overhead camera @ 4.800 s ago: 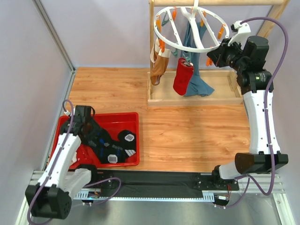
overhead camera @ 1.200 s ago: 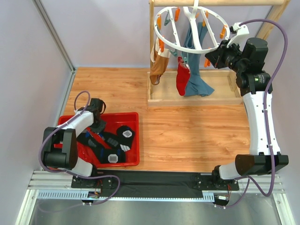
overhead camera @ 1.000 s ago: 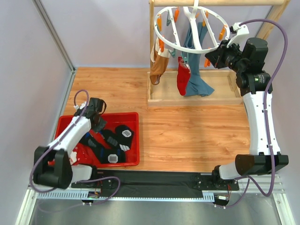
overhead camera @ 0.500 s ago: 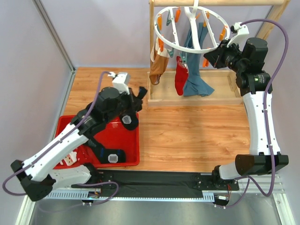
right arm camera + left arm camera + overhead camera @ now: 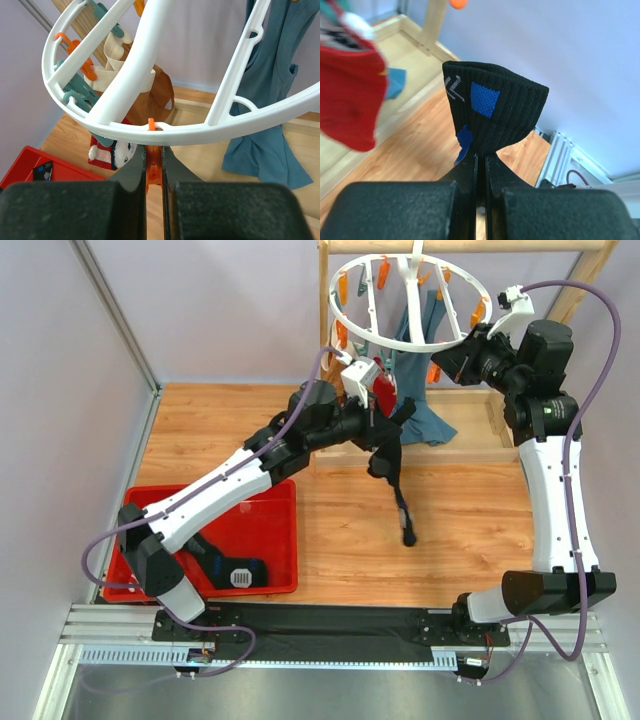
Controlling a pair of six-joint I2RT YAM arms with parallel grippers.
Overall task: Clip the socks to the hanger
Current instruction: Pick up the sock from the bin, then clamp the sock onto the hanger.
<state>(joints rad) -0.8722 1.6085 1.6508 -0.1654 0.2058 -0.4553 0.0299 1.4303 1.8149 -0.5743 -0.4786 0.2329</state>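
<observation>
Holds black knitted sock (image 5: pixel 492 107), likely soft and light, by its cuff in clenched left fingers (image 5: pixel 467 172); hangs limp over wooden bench (image 5: pixel 470 530) near white round plastic hanger (image 5: pixel 215 132). Clamps orange clip (image 5: pixel 152 175) with right fingers (image 5: pixel 137 167).

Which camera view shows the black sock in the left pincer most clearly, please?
The left wrist view: the black sock appears close and sharp, its cuff pinched in the shut left pincer. The top external view shows it small, hanging full length. The right wrist view misses it.
</observation>
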